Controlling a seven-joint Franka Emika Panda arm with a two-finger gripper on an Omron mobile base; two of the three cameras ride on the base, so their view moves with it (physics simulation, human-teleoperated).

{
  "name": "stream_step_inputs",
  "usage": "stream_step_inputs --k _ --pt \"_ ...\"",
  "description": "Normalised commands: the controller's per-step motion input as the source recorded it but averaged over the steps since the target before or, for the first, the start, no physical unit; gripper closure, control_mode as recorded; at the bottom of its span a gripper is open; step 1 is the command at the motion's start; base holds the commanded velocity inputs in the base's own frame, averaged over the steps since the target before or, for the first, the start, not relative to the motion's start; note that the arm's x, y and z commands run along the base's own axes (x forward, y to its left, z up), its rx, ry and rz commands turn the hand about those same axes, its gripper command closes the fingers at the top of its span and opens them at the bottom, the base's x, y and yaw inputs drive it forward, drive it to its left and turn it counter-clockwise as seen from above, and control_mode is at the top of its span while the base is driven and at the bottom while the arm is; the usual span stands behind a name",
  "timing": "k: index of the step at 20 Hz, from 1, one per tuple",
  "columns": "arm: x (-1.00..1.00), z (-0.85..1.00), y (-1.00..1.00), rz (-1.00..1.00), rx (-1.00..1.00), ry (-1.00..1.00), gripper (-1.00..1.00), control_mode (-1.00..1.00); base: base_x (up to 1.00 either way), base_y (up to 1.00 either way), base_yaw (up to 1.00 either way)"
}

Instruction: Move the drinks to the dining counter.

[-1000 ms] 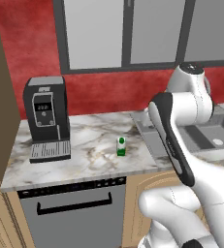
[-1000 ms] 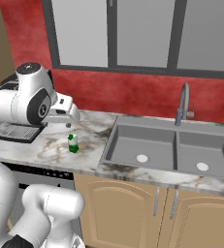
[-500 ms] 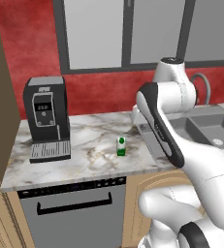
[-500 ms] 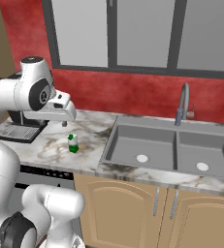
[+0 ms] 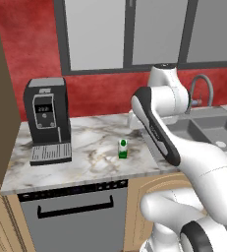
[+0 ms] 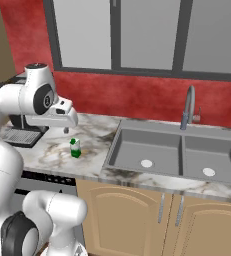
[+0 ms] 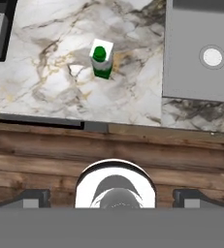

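Swinging leftward since a second ago, the arm now has its hand high up near the worktop's front edge, short of the carton (image 5: 123,148), where before it hung nearer the sink (image 6: 172,152). That green-and-white carton stands upright on the marble, between the coffee machine (image 5: 47,120) and the sink, untouched. From the right, the gripper (image 6: 65,130) hangs higher than the carton, apart from it, its tips small and hard to make out; in the left base view the arm hides the hand. Its fingers (image 7: 33,197) are spread wide, holding nothing, cut off at the hand view's bottom.
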Motion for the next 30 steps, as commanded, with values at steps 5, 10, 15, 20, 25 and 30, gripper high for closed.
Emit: stream_step_inputs --k 5,10,15,20,25,30 --pt "0.23 -0.21 0.06 0.0 0.0 0.0 -1.0 -1.0 0.0 0.0 0.0" --pt "0.25 -0.15 0.01 0.0 0.0 0.0 -1.0 -1.0 0.0 0.0 0.0" --pt "0.27 -0.13 0.03 0.0 0.0 0.0 -1.0 -1.0 0.0 0.0 0.0" --pt "0.24 -0.17 0.14 0.0 0.0 0.0 -1.0 -1.0 0.0 0.0 0.0" --pt "0.21 -0.13 0.14 0.0 0.0 0.0 -1.0 -1.0 0.0 0.0 0.0" --pt "0.22 -0.09 0.06 0.0 0.0 0.0 -1.0 -1.0 0.0 0.0 0.0"
